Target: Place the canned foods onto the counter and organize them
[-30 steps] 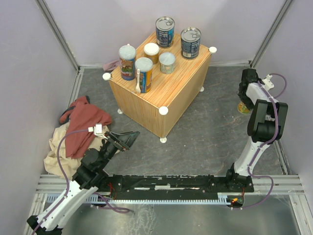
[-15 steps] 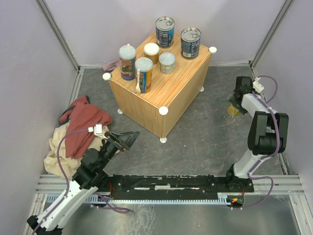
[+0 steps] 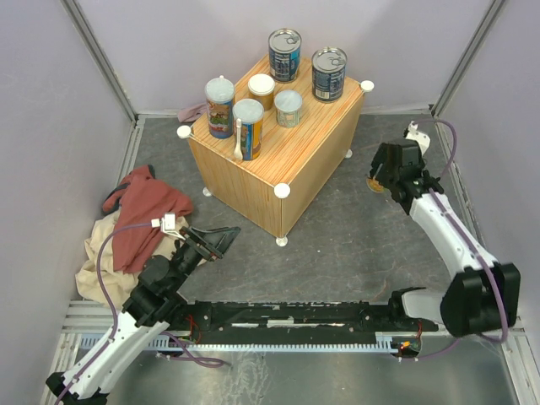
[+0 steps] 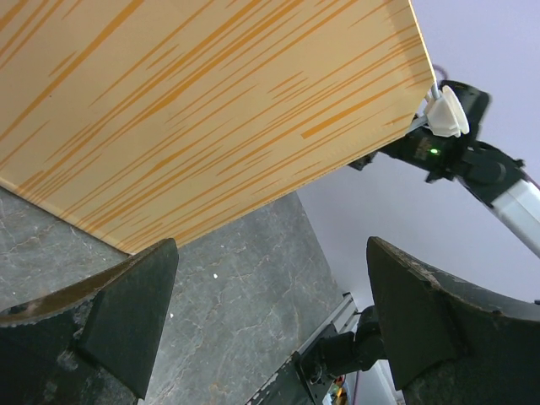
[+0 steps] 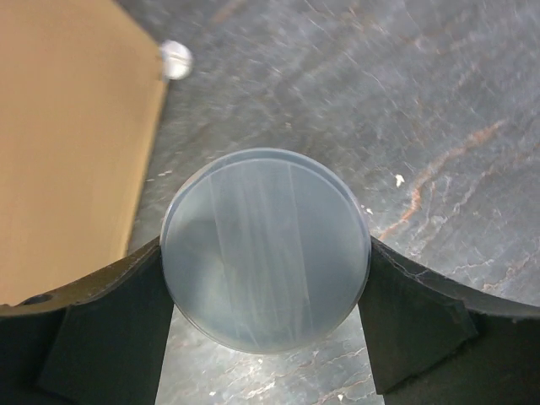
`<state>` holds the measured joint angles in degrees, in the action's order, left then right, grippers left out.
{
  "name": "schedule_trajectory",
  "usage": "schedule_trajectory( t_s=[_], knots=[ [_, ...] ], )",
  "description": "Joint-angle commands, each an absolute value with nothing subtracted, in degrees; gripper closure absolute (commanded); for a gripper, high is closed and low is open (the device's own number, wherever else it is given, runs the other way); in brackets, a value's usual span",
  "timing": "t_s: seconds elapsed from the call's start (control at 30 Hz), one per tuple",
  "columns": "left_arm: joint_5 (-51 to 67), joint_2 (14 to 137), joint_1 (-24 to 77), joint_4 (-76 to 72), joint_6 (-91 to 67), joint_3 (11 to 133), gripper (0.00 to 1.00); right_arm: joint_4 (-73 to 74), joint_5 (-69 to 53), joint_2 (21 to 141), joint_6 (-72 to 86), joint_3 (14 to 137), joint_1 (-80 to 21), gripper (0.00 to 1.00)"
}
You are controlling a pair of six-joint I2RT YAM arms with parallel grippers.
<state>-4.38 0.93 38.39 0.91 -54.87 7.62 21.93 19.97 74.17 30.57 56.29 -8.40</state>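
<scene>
The last short pale-lidded can (image 5: 266,283) has left its spot at the right edge of the grey floor (image 3: 354,228). It now sits between the fingers (image 5: 110,329) of the right gripper (image 3: 384,177), both pressed to its sides, so it is clamped, not merely straddled. It is just beside the right flank of the counter (image 3: 278,148) (whether it is clear of the floor I cannot tell).

A second ago the right arm (image 3: 447,232) was folded back with the can at its tip; since then it has stretched out leftward, taking the can along. By my reading, only the raise and set-down remain.

Six cans already stand on top — two blue-labelled tins (image 3: 285,54) at the back, two taller ones (image 3: 220,107) toward the left, two short ones (image 3: 288,108) between. Bare wood shows at the near corner.

The left gripper (image 3: 221,239) has not budged — jaws wide and empty, low by the counter's front face.
</scene>
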Motion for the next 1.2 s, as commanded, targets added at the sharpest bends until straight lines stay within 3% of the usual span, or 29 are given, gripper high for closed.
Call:
schedule_trajectory(
  t_s=[0.0,0.27,0.6,1.17],
  knots=[
    [-4.25,0.52,38.59,0.35,-56.16,9.64,0.02,20.56,18.2,66.16,25.36,61.95,-12.12,0.99],
    [-4.55,0.35,38.59,1.4,-55.88,9.85,0.02,25.16,15.89,65.58,20.59,77.03,-21.76,0.99],
    [-5.0,0.6,38.61,2.2,-55.51,10.7,0.02,31.65,19.44,74.04,13.47,96.91,-33.29,0.99],
    [-5.29,0.62,38.58,3.95,-54.67,12.74,0.02,45.63,23.84,94.5,10.4,126.38,-36.04,0.98]
  ],
)
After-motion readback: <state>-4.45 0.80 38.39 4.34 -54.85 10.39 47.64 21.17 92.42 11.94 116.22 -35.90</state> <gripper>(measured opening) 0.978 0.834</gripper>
